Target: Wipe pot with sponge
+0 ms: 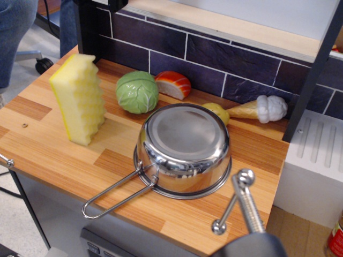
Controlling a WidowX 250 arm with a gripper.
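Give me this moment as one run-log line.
phase: pre-grasp | gripper: open, empty, out of view | pot: upside down on wooden counter | sponge: standing on end left of pot, untouched

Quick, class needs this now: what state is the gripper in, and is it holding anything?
Gripper: open, holding nothing; its fingers are spread, out of view. The sponge stands apart, untouched.

The sponge [78,98] is pale yellow with wavy ridges; the pot [183,151] shiny silver; the cabbage [137,92] green; the surface [59,155] striped honey-brown wood; the tiles [214,59] dark purple.
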